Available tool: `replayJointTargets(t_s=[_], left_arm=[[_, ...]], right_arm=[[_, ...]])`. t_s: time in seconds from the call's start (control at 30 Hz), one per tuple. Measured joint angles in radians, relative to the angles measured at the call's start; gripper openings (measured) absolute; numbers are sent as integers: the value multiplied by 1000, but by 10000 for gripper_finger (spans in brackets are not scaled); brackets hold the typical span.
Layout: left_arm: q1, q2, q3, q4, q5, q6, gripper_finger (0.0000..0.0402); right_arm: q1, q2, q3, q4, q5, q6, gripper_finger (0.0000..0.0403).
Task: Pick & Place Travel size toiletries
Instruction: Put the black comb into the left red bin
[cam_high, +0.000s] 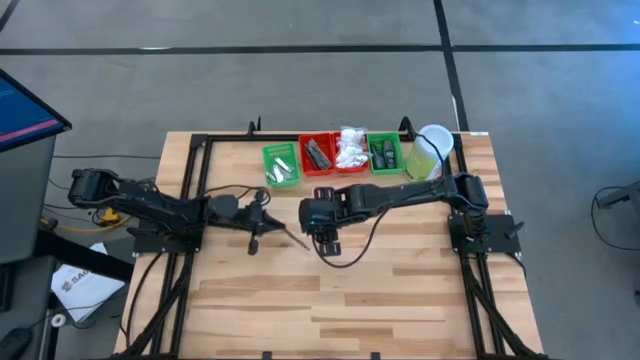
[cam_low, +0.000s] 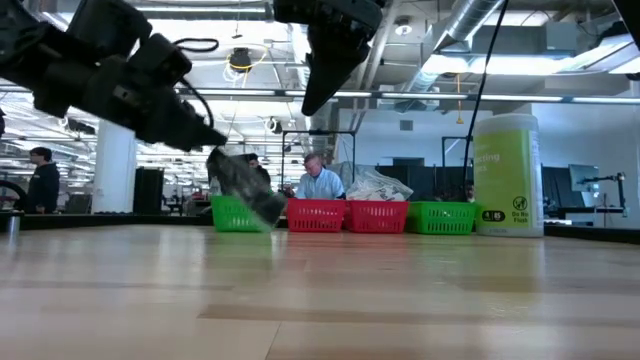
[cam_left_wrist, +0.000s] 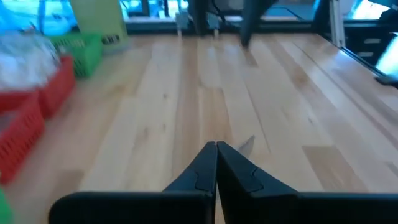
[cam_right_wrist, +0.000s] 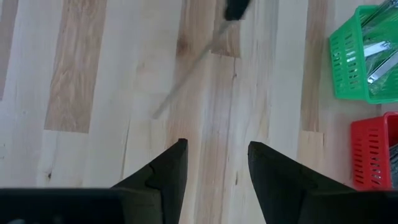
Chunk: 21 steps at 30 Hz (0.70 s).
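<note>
My left gripper (cam_high: 268, 224) hangs over the table's middle, pointing toward the right edge, and is shut on a flat dark-grey packet (cam_high: 290, 236). In the low view the packet (cam_low: 246, 190) is a grey blur below the gripper (cam_low: 218, 140). My right gripper (cam_high: 327, 240) hovers just right of it, fingers open and pointing down, and touches nothing (cam_right_wrist: 217, 152). The other toiletries lie in four small trays at the far edge: silver tubes in the left green tray (cam_high: 281, 165), black pieces in a red tray (cam_high: 319, 153), white packets (cam_high: 351, 146), and dark oval pieces (cam_high: 385, 153). My left gripper pinches the flat dark-grey packet by one end (cam_left_wrist: 247, 144) between its two shut fingers (cam_left_wrist: 202, 171), coming level from the table's left. The rest of the packet (cam_right_wrist: 186, 81) slants out past the fingertips toward the near right. Whether its free end touches the wood, I cannot tell.
A tall pale green cylinder with a white cap (cam_high: 432, 152) stands right of the trays at the far right corner. The black frame rails (cam_high: 190, 180) run along both sides. Bare wood (cam_high: 340, 300) fills the near half. People show in the room behind (cam_low: 320, 180).
</note>
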Motion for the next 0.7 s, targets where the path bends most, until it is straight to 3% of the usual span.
replayJointTargets(t_s=[0.27,0.7], left_arm=[[6,0,94,-42,-180,59,0],[128,0,265,-149,-219,121,0]], right_arm=[[24,0,0,-28,0,27,159],[107,0,0,-38,0,48,159]])
